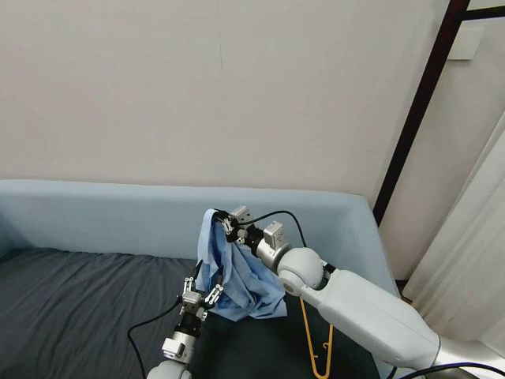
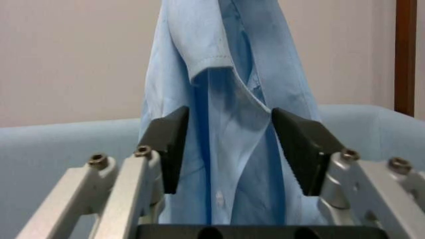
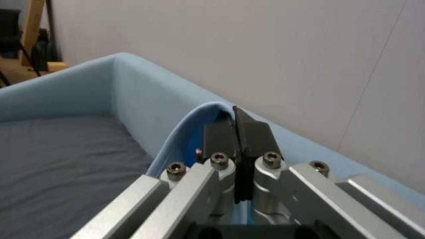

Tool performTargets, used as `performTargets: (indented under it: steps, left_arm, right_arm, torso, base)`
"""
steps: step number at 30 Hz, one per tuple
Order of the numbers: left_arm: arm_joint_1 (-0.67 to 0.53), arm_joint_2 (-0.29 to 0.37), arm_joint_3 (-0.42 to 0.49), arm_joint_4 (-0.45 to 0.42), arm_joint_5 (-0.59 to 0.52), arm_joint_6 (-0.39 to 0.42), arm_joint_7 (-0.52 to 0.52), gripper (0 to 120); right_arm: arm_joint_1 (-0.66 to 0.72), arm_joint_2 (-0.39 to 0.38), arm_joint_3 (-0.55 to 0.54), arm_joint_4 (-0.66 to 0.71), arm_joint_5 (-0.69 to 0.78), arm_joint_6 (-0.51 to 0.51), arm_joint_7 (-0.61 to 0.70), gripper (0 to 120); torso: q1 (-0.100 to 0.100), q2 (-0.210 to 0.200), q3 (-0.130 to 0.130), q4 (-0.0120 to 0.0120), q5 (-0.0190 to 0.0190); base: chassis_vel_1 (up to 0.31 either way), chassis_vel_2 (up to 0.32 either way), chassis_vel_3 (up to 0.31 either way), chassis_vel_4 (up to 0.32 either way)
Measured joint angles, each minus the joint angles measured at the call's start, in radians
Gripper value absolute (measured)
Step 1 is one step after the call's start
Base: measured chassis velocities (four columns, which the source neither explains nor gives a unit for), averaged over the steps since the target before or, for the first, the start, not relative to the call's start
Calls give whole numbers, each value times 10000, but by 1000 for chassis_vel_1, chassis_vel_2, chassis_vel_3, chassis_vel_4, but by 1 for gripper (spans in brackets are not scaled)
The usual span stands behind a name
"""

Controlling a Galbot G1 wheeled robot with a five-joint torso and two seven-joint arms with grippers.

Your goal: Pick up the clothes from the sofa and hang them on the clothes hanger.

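Shirt (image 1: 245, 284) is pinched at top by right claw (image 1: 225, 219), hung vertically; left claw (image 1: 202, 290) is spread near its lower folds.

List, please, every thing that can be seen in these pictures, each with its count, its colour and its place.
wall: one, off-white, at the back
sofa: one, light blue back and side, dark grey seat, against the wall
shirt: one, light blue, hanging over the seat
clothes hanger: one, yellow, lying on the seat, on the right
post: one, dark brown, right of the sofa
curtain: one, white, far right
cables: two, black, one by each wrist
right gripper: one, silver and black, jaws shut on the shirt's top
left gripper: one, silver and black, jaws open at the shirt's lower part
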Motion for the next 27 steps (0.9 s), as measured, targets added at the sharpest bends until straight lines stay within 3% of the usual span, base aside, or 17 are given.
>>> performTargets:
  steps: [13,27]
  left_arm:
    - [-111,-85,-97,33,11,-87,18,1]
    - [494,630,-522,-945,-945,-181,434,0]
  right_arm:
    - [-77,-108,-15,140,31,107,-1,0]
    - [-117,-114,30,-357,-279,405,-325,0]
  torso:
    - [0,0,0,-2,0]
    - [0,1,0,0,-1]
  base:
    - [0,0,0,0]
    - [0,0,0,0]
